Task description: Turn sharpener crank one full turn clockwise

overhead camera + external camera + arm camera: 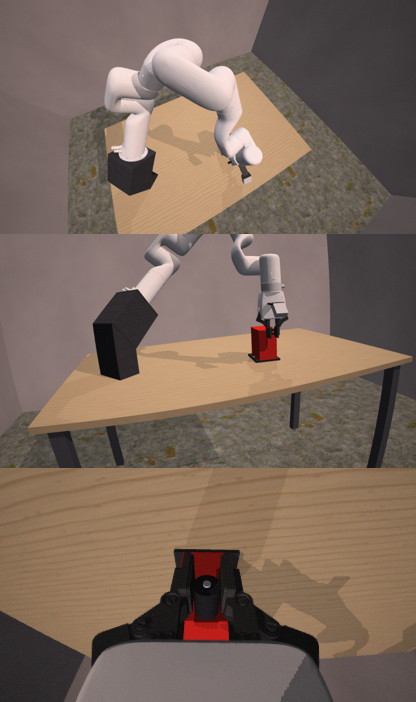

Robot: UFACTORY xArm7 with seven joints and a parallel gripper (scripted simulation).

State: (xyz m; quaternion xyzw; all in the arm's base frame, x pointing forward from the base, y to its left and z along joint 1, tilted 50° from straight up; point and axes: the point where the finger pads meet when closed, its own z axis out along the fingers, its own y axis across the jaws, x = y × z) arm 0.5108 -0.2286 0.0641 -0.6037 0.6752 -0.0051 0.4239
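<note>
The red pencil sharpener (264,343) stands upright on its black base plate toward the right of the wooden table. Its black crank knob (206,597) is at the top of its circle and sticks out from the sharpener's front end. My gripper (272,332) comes straight down onto it, and both black fingers press the knob from opposite sides. In the wrist view the knob sits squarely between the fingers with the red body (206,629) under it. In the top view the arm hides the sharpener, and only the wrist end (246,177) shows.
The arm's black pedestal (122,332) stands at the table's left side. The sharpener is a little right of the table's middle. The dark wall (375,292) lies beyond the right edge.
</note>
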